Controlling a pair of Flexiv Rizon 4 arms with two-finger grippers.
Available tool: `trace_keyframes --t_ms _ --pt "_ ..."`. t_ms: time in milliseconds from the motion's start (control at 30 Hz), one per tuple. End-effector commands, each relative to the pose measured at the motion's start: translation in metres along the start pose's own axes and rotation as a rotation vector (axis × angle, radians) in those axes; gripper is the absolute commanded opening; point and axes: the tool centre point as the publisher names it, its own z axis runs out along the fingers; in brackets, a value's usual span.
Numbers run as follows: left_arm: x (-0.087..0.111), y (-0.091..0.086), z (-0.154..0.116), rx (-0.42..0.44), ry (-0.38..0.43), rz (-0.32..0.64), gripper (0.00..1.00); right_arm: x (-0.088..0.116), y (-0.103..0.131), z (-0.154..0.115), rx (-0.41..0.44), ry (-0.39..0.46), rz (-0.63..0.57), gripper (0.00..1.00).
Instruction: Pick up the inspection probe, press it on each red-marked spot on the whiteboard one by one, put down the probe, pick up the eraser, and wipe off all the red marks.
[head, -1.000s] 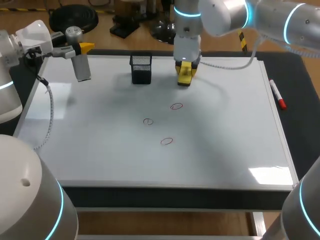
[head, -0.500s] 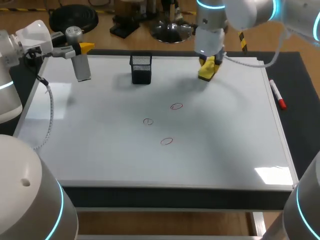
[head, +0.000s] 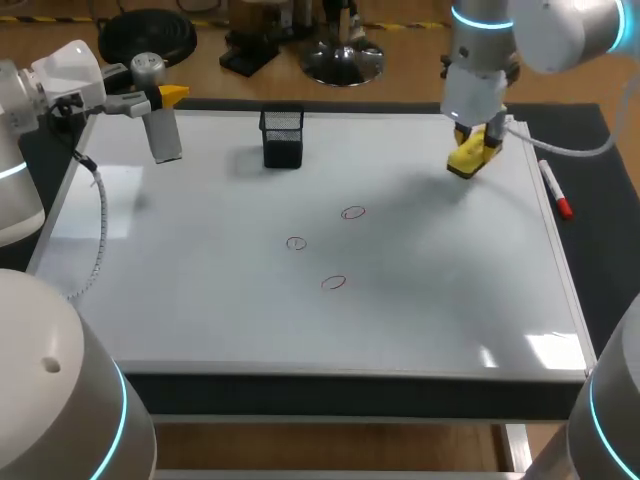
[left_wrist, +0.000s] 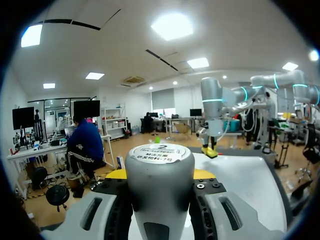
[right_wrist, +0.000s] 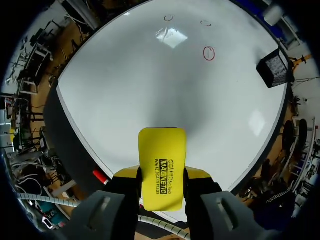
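Two arms in frame, both loaded. The left gripper (head: 160, 97) sits at the far left corner of the whiteboard (head: 200, 310), its fingers clamped on the inspection probe (head: 164, 135). That's a grey cylindrical body, roughly upright, with a rounded silver cap. In the left wrist view the cap carries a white label, and the yellow tips hug the body from both sides. Whether the probe's lower end touches the board I can't tell.

A black mesh holder (head: 282, 137) stands on the board near the far edge, well apart from the probe.

Mid-board there are three small red circles – one (head: 296, 243) leftmost, one (head: 334, 283) nearer the front, one (head: 353, 212) farther back. All three are intact.

The right gripper (head: 470, 150) is over the far right part of the board, closed on the eraser (right_wrist: 162, 167). That's a flat yellow block with rounded corners and black print on its face, pinched at its sides by both yellow tips and sticking out ahead of them. Its shadow falls on the board beside it.

A red marker (head: 555, 188) lies just off the board's right edge.
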Motion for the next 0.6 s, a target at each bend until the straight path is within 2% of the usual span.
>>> trace_keyframes --t_ms 33,267,600 --pt "-0.0001 -0.0005 0.0003 0.001 -0.001 0.001 0.0 0.0334 0.0005 0.0023 -0.002 -0.013 0.0 0.0" --pt "-0.0001 -0.0005 0.0003 0.001 -0.001 0.001 0.0 0.0387 0.0011 0.0091 -0.033 -0.031 0.018 0.0" --pt "-0.0001 -0.0005 0.0003 0.001 -0.001 0.001 0.0 0.0387 0.0011 0.0091 -0.033 -0.031 0.018 0.0"
